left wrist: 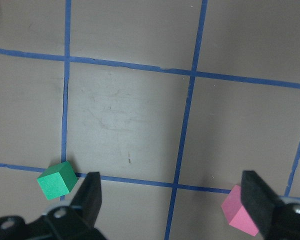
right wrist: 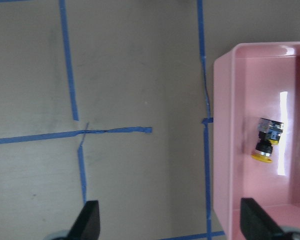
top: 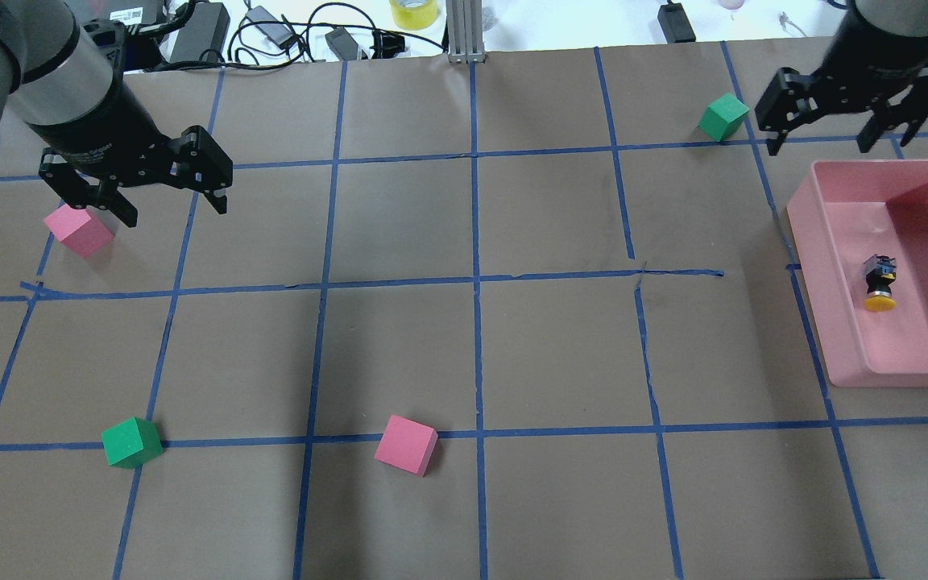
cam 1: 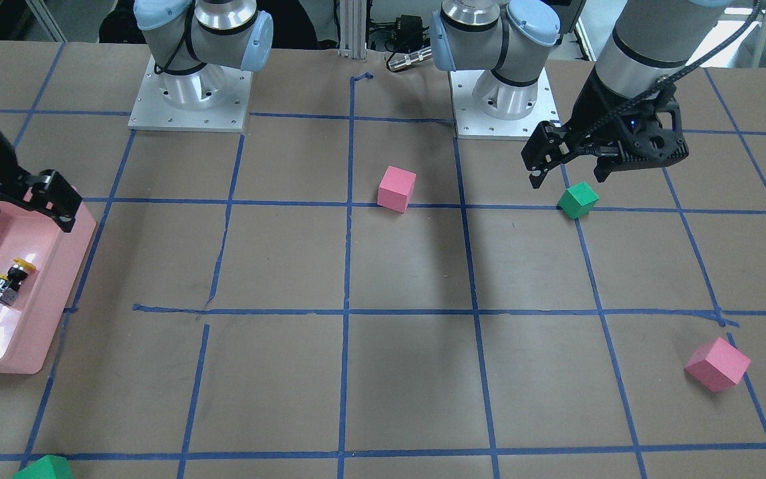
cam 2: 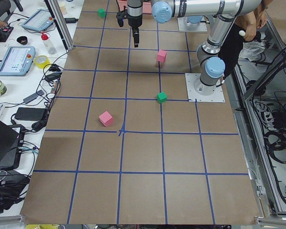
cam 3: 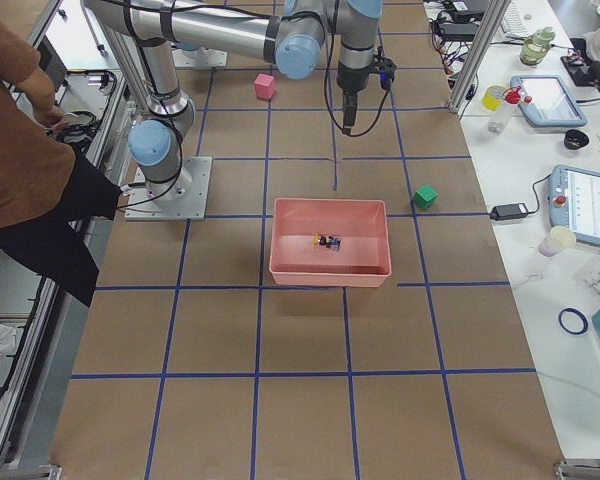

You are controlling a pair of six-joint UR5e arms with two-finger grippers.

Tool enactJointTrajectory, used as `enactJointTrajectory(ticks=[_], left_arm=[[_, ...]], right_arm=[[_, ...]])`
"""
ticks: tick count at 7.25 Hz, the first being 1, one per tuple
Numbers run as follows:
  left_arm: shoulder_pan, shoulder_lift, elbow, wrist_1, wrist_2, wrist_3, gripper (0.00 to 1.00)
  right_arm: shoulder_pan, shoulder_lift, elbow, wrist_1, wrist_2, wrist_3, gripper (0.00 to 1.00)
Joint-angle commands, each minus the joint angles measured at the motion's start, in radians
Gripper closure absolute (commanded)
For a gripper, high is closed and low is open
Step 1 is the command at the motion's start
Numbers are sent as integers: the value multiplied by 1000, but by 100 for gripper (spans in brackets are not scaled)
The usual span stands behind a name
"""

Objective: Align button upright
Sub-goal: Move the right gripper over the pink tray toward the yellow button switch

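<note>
The button (top: 880, 282) lies on its side inside a pink bin (top: 812, 266) at the table's right end, yellow cap toward the robot. It also shows in the front view (cam 1: 12, 279) and the right wrist view (right wrist: 266, 142). My right gripper (top: 822, 145) is open and empty, hovering beyond the bin's far left corner; the bin's wall (right wrist: 222, 150) is between its fingers in the wrist view. My left gripper (top: 174, 211) is open and empty over the table's far left part, beside a pink cube (top: 79, 229).
A green cube (top: 723, 116) sits just left of the right gripper. Another green cube (top: 132, 441) and a pink cube (top: 406, 444) lie nearer the robot. Blue tape lines grid the brown table. Cables and gear lie past the far edge.
</note>
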Motion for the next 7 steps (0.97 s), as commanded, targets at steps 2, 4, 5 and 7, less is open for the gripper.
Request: enactJointTrajectory(ticks=[2, 4, 5, 7], left_arm=[[-1, -5, 0, 0, 0, 0, 0], [1, -3, 1, 2, -2, -2, 0], [2, -3, 1, 2, 2, -2, 0], [-1, 1, 1, 0, 6, -2, 0]], right_arm=[[-221, 79, 108, -232, -9, -236, 0], [-281, 92, 269, -474, 7, -254, 0], [-325, 98, 334, -506, 25, -280, 0], [-383, 148, 388, -597, 77, -326, 0]])
